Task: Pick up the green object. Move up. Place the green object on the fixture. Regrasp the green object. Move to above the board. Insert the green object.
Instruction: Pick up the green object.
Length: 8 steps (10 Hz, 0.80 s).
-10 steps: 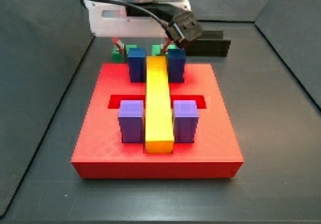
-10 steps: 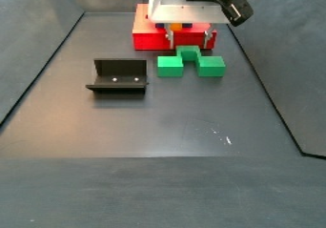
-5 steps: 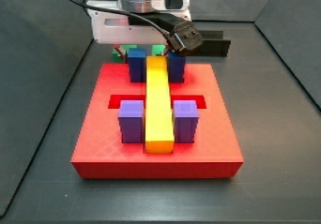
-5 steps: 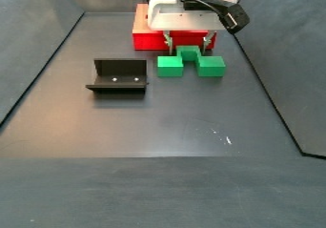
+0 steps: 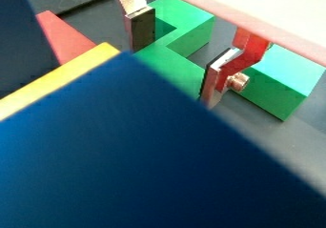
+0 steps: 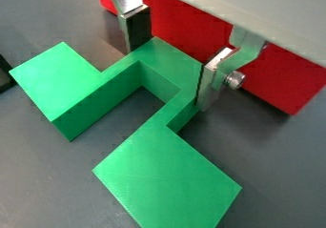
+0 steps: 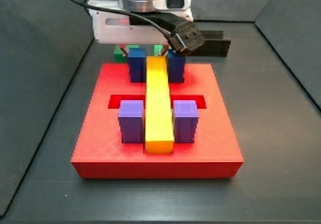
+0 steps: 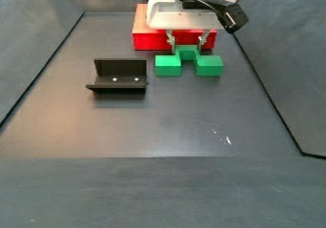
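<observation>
**A:** Where does the green object (image 6: 133,113) lie from the jaws?

**B:** Right between them. In both wrist views the two silver fingers (image 6: 216,79) stand either side of the narrow middle part of the piece, with its two wide ends spreading out beyond the plates. The gripper (image 6: 170,52) is down low over it, just in front of the board's (image 6: 242,52) red edge.

**A:** And the jaws, are they closed on it?

**B:** Yes. They stand parted only by the width of the middle part; one plate is tight against the green, and so is the other. I would call them clamped, not just straddling.

**A:** Which way does its long axis run?

**B:** Along the closing line, with the jaws closed on the narrower middle part, which is what the pick-up needs. In a side view the green object (image 8: 188,64) sits on the floor beside the board (image 8: 151,40), under the gripper (image 8: 188,47).

**A:** The fixture?

**B:** The fixture (image 8: 116,76) stands well apart from the jaws, off to one side on the floor, empty.
</observation>
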Tool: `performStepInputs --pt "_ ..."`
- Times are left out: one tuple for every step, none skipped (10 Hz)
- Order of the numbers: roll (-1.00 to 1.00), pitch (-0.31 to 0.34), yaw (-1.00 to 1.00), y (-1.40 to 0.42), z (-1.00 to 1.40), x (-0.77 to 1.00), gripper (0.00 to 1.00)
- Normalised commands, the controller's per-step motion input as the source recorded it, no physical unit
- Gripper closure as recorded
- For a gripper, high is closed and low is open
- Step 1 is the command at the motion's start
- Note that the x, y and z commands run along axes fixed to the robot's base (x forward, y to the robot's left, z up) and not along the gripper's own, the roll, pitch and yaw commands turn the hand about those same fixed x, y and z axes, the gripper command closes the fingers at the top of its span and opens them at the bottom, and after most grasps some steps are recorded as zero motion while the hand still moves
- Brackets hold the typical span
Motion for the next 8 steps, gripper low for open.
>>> performStepInputs --pt "0.00 0.000 0.00 0.00 0.00 0.00 1.00" --pt "0.00 0.000 0.00 0.00 0.00 0.00 1.00" --pt "0.00 0.000 0.00 0.00 0.00 0.00 1.00" --pt "0.00 0.000 0.00 0.00 0.00 0.00 1.00" --pt "0.00 0.000 0.00 0.00 0.00 0.00 1.00" --pt "0.00 0.000 0.00 0.00 0.00 0.00 1.00" --pt "0.00 0.000 0.00 0.00 0.00 0.00 1.00" --pt "0.00 0.000 0.00 0.00 0.00 0.00 1.00"
